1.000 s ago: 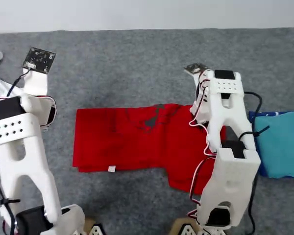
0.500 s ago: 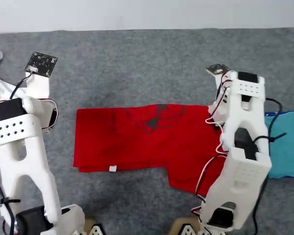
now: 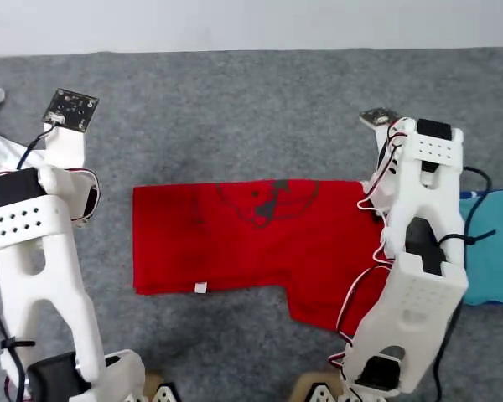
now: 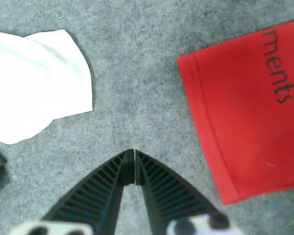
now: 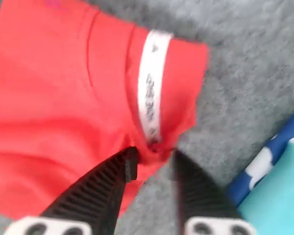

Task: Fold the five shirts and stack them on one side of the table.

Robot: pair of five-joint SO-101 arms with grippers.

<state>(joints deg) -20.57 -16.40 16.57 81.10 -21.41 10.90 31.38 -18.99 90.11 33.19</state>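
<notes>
A red shirt [image 3: 235, 234] lies spread flat in the middle of the grey table, with a dark print near its far edge. My right gripper [image 5: 153, 159] is at its right end by the collar. Its fingers stand a little apart, and the bunched collar edge with a white neck label [image 5: 152, 83] lies between the tips. My left gripper [image 4: 134, 166] is shut on nothing and hovers over bare table. It sits between the red shirt's corner [image 4: 245, 107] and a white shirt [image 4: 34, 88].
The crumpled white shirt [image 3: 0, 151] lies at the table's left edge beside the left arm [image 3: 33, 226]. A teal and blue shirt [image 3: 495, 251] sits at the right edge, right behind the right arm [image 3: 419, 193]. The far half of the table [image 3: 235, 100] is bare grey felt.
The right arm moved right, dragging the red shirt's collar end and drawing the far edge out flat. The whole shirt slid slightly right. The left arm stayed put.
</notes>
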